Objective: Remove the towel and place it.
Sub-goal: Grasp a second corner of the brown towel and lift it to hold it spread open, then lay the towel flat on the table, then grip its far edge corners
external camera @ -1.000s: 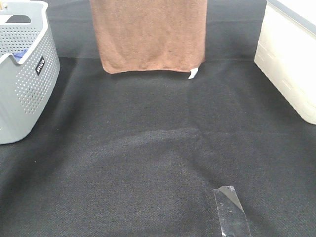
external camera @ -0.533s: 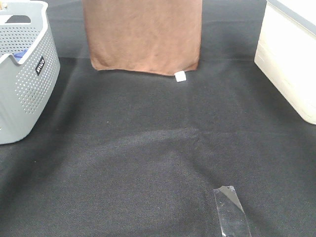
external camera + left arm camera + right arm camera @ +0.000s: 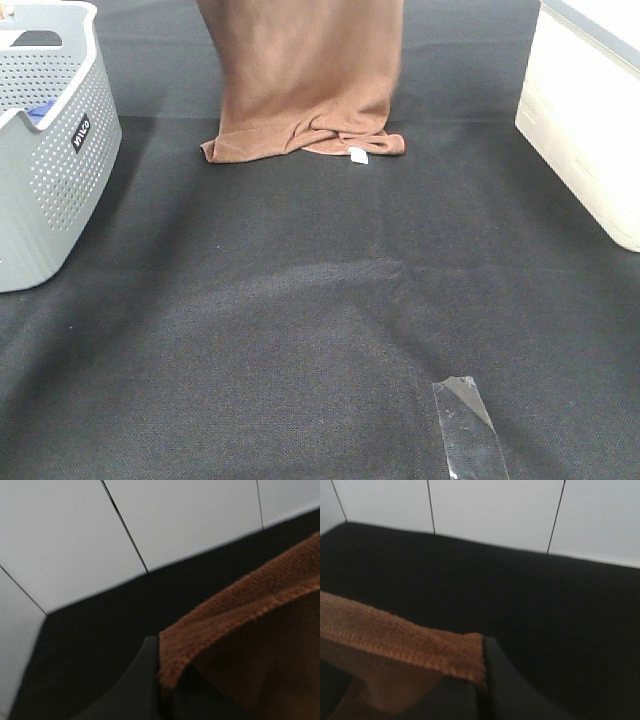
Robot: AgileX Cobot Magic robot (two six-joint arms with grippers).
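The brown towel (image 3: 300, 80) hangs down from above the top edge of the exterior high view. Its lower edge lies crumpled on the black table, with the white tag (image 3: 357, 154) at the front right. Neither gripper shows in that view. In the left wrist view my left gripper (image 3: 165, 682) is shut on a corner of the towel (image 3: 250, 630). In the right wrist view my right gripper (image 3: 480, 680) is shut on another corner of the towel (image 3: 395, 640). Both dark fingers of each show.
A grey perforated basket (image 3: 60, 150) stands at the left edge with a small blue item (image 3: 38, 110) inside. A white box (image 3: 590, 120) stands at the right edge. A strip of clear tape (image 3: 468, 430) lies on the black table cover near the front.
The towel has come down. Its lower edge hung flat just above the table before and now lies bunched on it, and the hanging part has narrowed.
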